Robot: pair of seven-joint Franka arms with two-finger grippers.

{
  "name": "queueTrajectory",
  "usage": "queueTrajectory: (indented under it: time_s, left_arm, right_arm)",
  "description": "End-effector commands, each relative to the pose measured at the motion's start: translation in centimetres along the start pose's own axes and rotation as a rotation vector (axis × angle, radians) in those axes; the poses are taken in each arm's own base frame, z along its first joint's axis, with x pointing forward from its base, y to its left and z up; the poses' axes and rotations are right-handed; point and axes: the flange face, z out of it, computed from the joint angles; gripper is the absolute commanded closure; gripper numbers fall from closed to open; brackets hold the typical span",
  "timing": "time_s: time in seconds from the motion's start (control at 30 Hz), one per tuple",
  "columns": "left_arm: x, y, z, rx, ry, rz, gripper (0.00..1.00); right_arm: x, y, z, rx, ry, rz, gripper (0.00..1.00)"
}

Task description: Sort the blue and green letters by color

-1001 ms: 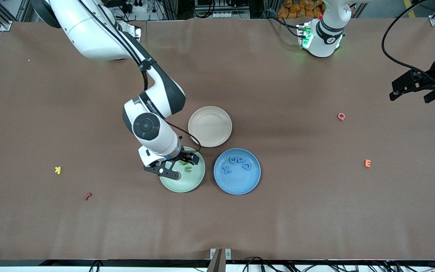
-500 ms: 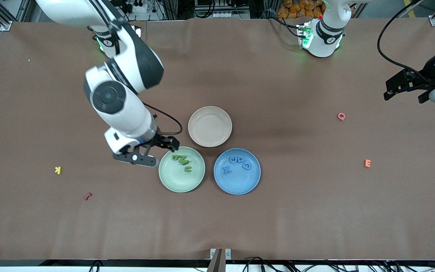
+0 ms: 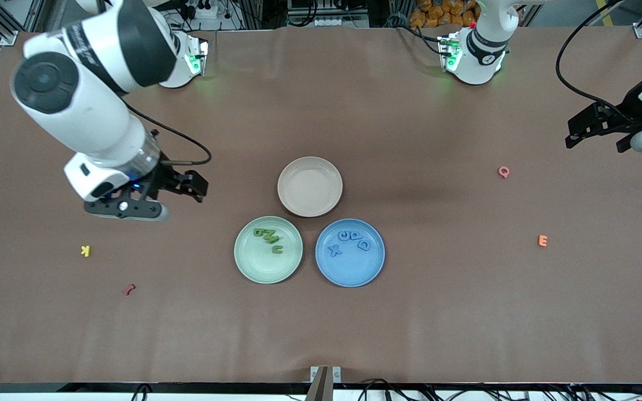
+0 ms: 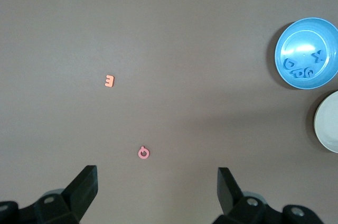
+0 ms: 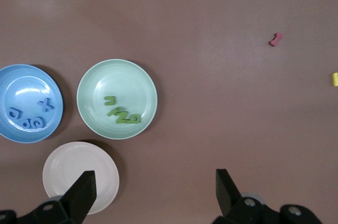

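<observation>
Across the brown tabletop (image 3: 410, 312) three plates are grouped near the middle: a cream plate (image 3: 310, 186) lies farther from the front camera, with a green plate (image 3: 268, 250) and a blue plate (image 3: 350, 252) side by side nearer to it, the green one toward the right arm's end. Over bare tabletop toward its own end, the right hand (image 3: 154, 199) is held up in the air, fingers spread wide and nothing gripped. Over the edge of the tabletop at the left arm's end, the left hand (image 3: 599, 127) is likewise held open and empty, and that arm waits. On the green plate the green letters (image 3: 269, 238) are gathered in a small cluster; in the right wrist view (image 5: 120, 112) four pieces are made out, close together. On the blue plate the blue letters (image 3: 350, 241) are laid, an X a little apart from three rounder ones. Loose on the tabletop, a pink Q (image 3: 503, 171) and an orange E (image 3: 542, 240) are seen toward the left arm's end, well apart, while a yellow K (image 3: 85, 250) and a dark red piece (image 3: 129, 289) are seen toward the right arm's end
</observation>
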Motion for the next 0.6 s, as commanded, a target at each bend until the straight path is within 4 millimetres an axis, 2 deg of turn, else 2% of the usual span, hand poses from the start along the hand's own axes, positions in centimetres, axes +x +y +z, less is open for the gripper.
queueTrajectory:
  time_s: [0.0, 0.3, 0.57]
  left_arm:
    - [-0.1, -0.1, -0.4, 0.020, -0.003, -0.012, 0.00]
    - [-0.1, 0.0, -0.3, 0.019, -0.005, -0.015, 0.00]
    - [0.0, 0.0, -0.2, 0.019, -0.008, -0.014, 0.00]
  right_arm:
    - [-1.1, 2.8, -2.8, -0.008, -0.009, -0.041, 0.00]
    - [-2.8, 7.7, -6.4, -0.043, -0.071, -0.162, 0.00]
    - [-2.3, 13.6, -7.4, -0.034, -0.096, -0.196, 0.00]
